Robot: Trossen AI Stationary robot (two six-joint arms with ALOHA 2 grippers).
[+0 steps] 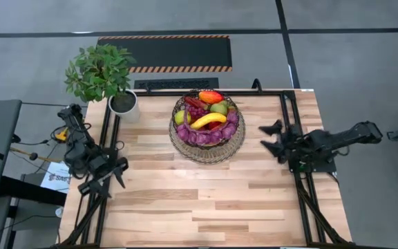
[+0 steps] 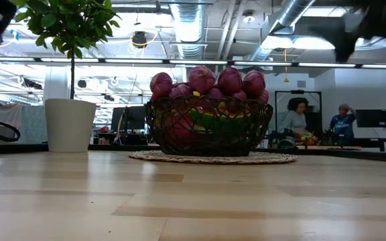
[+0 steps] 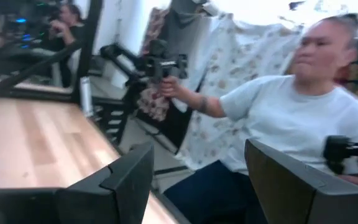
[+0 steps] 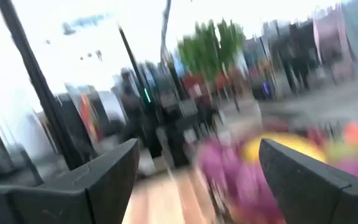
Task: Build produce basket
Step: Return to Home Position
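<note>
The basket (image 1: 206, 140), dark wire mesh on a tan wicker base, stands at the table's far middle. It holds the produce: a yellow banana (image 1: 208, 120), a purple string (image 1: 200, 136), an orange-red fruit (image 1: 210, 97) and a green apple (image 1: 218, 108). In the low view the basket (image 2: 210, 127) is heaped with purple balls. My left gripper (image 1: 103, 182) stands open at the table's left edge, far from the basket. My right gripper (image 1: 273, 138) stands open at the right, a short way from the basket's right side. Neither holds anything.
A potted green plant (image 1: 101, 71) in a white pot (image 1: 124, 105) stands at the far left corner. Black frame rails (image 1: 288, 131) run along both table sides. A person (image 3: 291, 112) holding a handle device sits beyond the table's near-left side. Bare wood (image 1: 206, 200) lies near the front.
</note>
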